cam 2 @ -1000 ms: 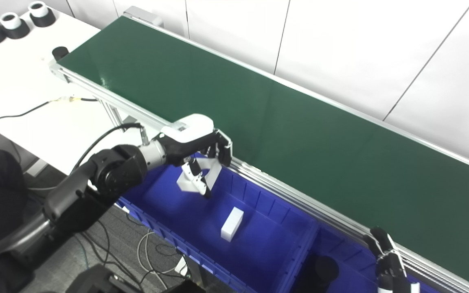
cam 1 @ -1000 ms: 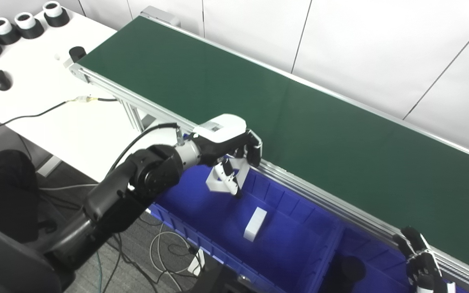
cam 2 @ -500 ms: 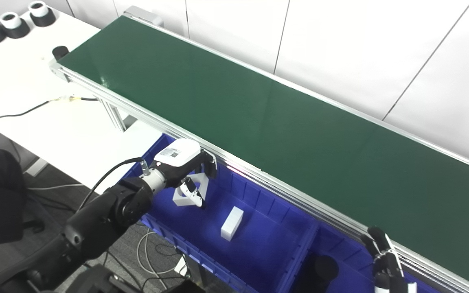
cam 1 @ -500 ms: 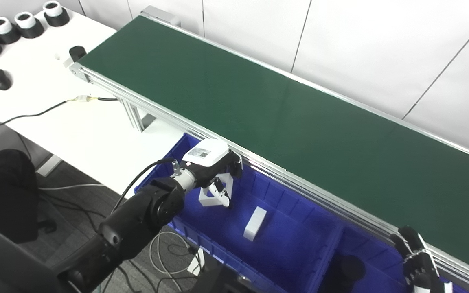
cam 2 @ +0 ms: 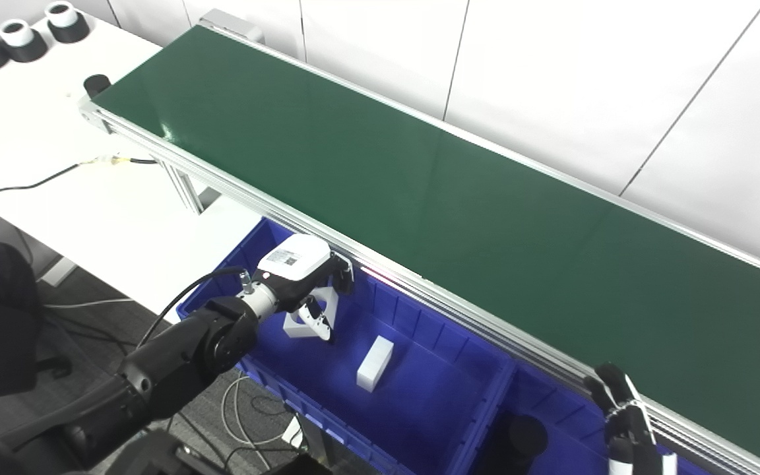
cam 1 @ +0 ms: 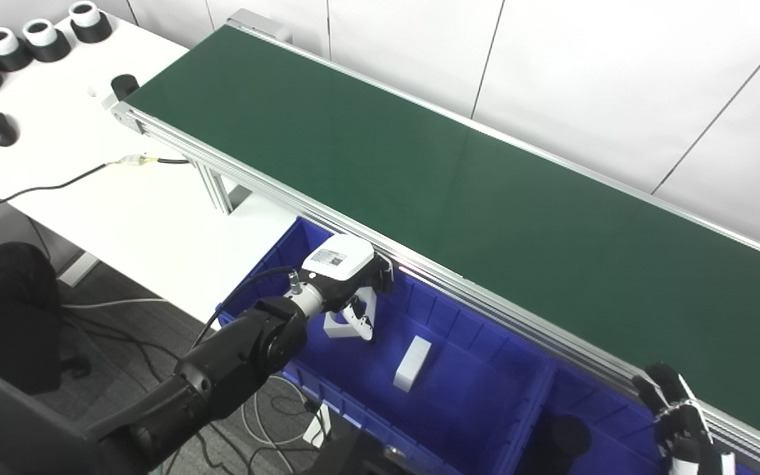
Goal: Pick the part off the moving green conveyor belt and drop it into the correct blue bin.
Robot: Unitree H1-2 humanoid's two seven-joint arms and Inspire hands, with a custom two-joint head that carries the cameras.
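Holding one white bracket part (cam 1: 352, 315) in its fingers, the left hand (cam 1: 347, 274) hangs low inside the first blue bin (cam 1: 459, 402), beside one white block (cam 1: 413, 363). The green conveyor belt (cam 1: 459, 191) carries no parts. One black round part (cam 1: 570, 434) sits in the second blue bin (cam 2: 561, 406), and the right hand (cam 1: 680, 425) waits at the bottom edge; I cannot tell how its fingers are set.

The part (cam 1: 342, 321) is a white, open-framed bracket, roughly square, held upright-tilted in the left hand (cam 1: 347, 280) low inside the left blue bin (cam 1: 485, 422), near that bin's left end. A white rectangular block (cam 1: 413, 362) lies flat on the same bin's floor, apart from the bracket toward the right. A second blue bin (cam 1: 611, 448) adjoins on the right, with a dark round piece (cam 1: 571, 434) in it. The green conveyor belt (cam 1: 419, 158) runs diagonally just behind both bins, its surface bare.
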